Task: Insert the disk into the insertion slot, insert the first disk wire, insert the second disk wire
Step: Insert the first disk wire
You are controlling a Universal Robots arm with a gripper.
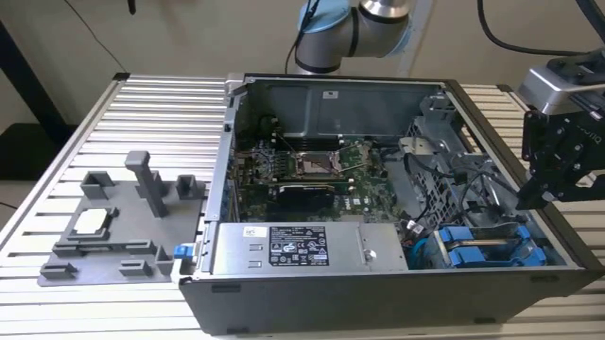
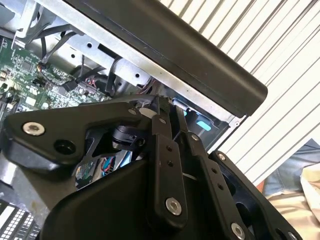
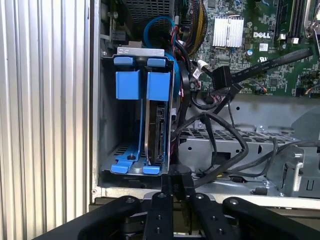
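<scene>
Black two-finger gripper (image 1: 531, 193) is hanging over the exterior view's right wall of the open black tower computer case (image 1: 378, 297), with its tips pointing down toward the drive corner. The fingers (image 3: 161, 212) are lying together in the first wrist view. Whether anything thin is pinched between them: cannot tell.

The flat silver-grey disk in its bright blue plastic carrier frame (image 3: 159, 131) is sitting on edge inside the insertion slot, the grey perforated sheet-metal bay (image 3: 107, 120). It is standing just beside a second blue carrier (image 3: 127, 85). The insertion step is reading as done.

Key relation: the disk is lying straight ahead of the fingertips, just inward of the case wall they are hovering over. Its long axis is running from that wall toward the case interior, with the blue tab end farthest from the fingers.

Loose black cables (image 3: 270, 60) with a flat black connector (image 3: 222, 77) are trailing alongside the bay, on the green motherboard (image 3: 260, 45) side. One loop is passing near the fingertips. Whether any wire is plugged into the disk: cannot tell.
</scene>
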